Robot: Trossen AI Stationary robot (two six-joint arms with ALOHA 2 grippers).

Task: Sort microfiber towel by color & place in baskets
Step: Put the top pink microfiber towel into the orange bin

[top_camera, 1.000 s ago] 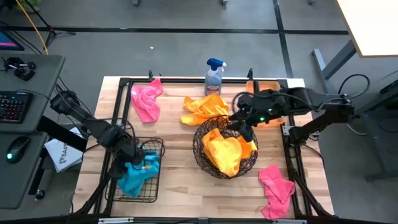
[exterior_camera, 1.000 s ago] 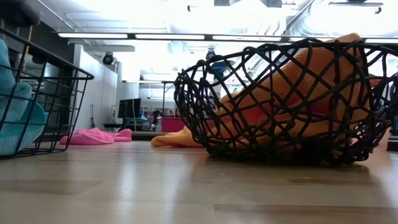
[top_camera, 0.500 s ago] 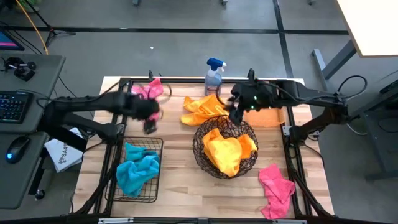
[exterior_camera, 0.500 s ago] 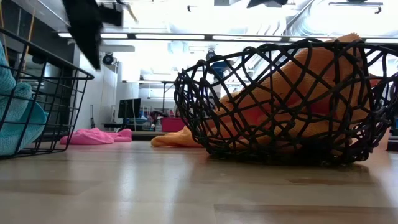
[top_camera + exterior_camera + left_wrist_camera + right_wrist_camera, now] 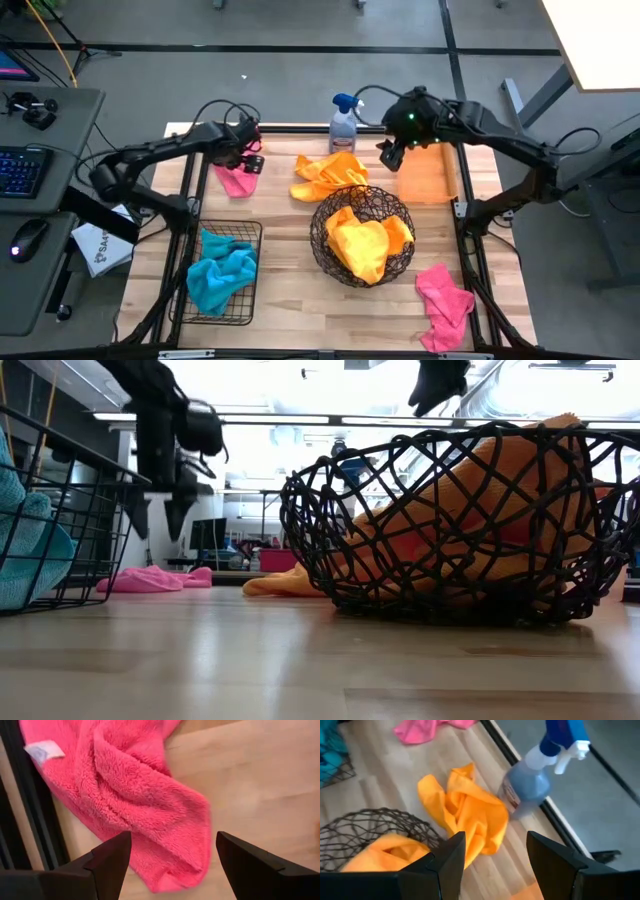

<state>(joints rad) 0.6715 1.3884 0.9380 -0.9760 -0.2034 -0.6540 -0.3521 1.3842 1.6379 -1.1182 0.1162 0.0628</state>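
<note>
My left gripper (image 5: 250, 160) hangs open over the pink towel (image 5: 135, 805) that lies flat at the table's far left (image 5: 236, 172); its fingers stand above the cloth, apart from it (image 5: 158, 515). My right gripper (image 5: 392, 152) is open and raised above the far side, between the loose orange-yellow towel (image 5: 465, 812) on the table (image 5: 328, 175) and the orange tray (image 5: 428, 172). The round woven basket (image 5: 325, 232) holds orange-yellow towels (image 5: 365, 245). A teal towel lies in the black wire basket (image 5: 250, 235). Another pink towel (image 5: 445, 303) lies near right.
A blue-topped spray bottle (image 5: 345, 125) stands at the far edge beside the loose orange-yellow towel, close to my right gripper (image 5: 535, 775). A black frame rail (image 5: 30, 820) runs along the table edge beside the pink towel. Bare wood shows between the two baskets.
My left gripper has moved away from above the black wire basket, leaving the teal towel in it, swung to the far left and come down over the pink towel. My right gripper has moved from above the round basket's far rim toward the far edge.
</note>
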